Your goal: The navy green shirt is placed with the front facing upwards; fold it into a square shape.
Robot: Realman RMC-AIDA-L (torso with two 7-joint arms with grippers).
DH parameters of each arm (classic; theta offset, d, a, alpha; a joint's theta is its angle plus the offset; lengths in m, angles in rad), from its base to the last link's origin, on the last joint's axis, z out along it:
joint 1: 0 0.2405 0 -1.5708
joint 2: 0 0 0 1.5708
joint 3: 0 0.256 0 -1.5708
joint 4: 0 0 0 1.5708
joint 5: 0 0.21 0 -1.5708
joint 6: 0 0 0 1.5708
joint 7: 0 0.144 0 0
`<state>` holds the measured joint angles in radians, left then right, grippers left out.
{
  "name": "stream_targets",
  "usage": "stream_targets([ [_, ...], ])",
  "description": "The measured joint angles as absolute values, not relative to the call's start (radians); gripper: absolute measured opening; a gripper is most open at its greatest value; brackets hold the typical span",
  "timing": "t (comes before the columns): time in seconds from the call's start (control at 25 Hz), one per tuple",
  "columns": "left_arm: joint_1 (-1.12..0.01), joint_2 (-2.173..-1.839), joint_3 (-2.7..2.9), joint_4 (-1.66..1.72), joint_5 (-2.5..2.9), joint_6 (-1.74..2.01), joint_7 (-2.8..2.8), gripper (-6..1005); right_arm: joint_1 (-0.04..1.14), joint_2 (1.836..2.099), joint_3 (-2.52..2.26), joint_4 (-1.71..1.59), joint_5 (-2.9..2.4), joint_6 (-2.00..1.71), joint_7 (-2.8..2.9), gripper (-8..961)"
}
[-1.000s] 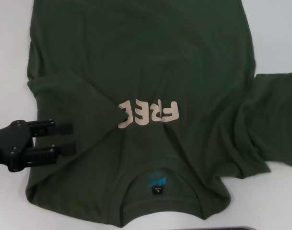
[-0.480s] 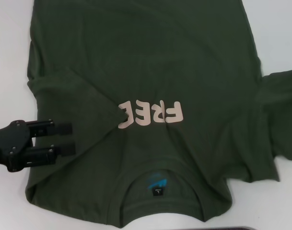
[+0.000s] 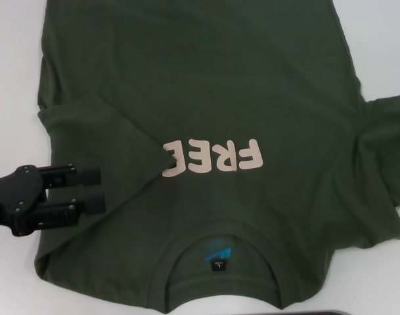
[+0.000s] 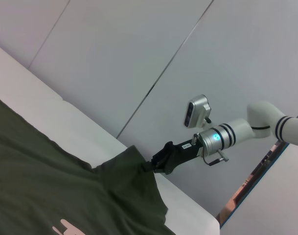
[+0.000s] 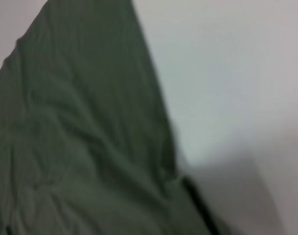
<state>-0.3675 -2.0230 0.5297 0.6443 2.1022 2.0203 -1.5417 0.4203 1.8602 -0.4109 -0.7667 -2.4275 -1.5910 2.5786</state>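
The navy green shirt (image 3: 239, 85) lies front up on the white table (image 3: 12, 79), its collar (image 3: 219, 259) nearest me and its pale "FREE" lettering (image 3: 213, 157) upside down. Its left-hand sleeve (image 3: 94, 125) is folded in over the body. My left gripper (image 3: 93, 190) hovers open at the shirt's left edge, with nothing between its fingers. The right gripper (image 4: 156, 165) is out of the head view. The left wrist view shows it shut on the right-hand sleeve (image 4: 134, 161), holding it out sideways. In the right wrist view the green cloth (image 5: 80, 147) fills the left part of the frame.
White tabletop (image 3: 377, 39) shows to the left and right of the shirt. A dark object's edge (image 3: 324, 313) peeks in at the near table edge. Pale wall panels (image 4: 139, 49) stand behind the table in the left wrist view.
The right-hand sleeve has been drawn out to the right, flattening that side's folds. The lettering has shifted right with the cloth. The left gripper has not moved.
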Motion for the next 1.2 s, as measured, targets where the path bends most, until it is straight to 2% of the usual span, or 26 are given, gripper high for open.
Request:
stream_targets([
  [0.48,-0.366,-2.023,0.528,0.652,2.102,2.018,-1.542,660,0.501,1.919,-0.414,-0.766,-2.377,-1.728,2.530,13],
  [0.8,-0.369,-2.023,0.528,0.652,2.102,2.017,-1.542,660,0.535,1.928,-0.414,-0.688,-2.281,-1.733,2.509,14],
  [1.2,-0.368,-2.023,0.528,0.652,2.100,2.015,-1.542,659,0.576,1.956,-0.404,-0.514,-2.239,-1.610,2.445,13],
])
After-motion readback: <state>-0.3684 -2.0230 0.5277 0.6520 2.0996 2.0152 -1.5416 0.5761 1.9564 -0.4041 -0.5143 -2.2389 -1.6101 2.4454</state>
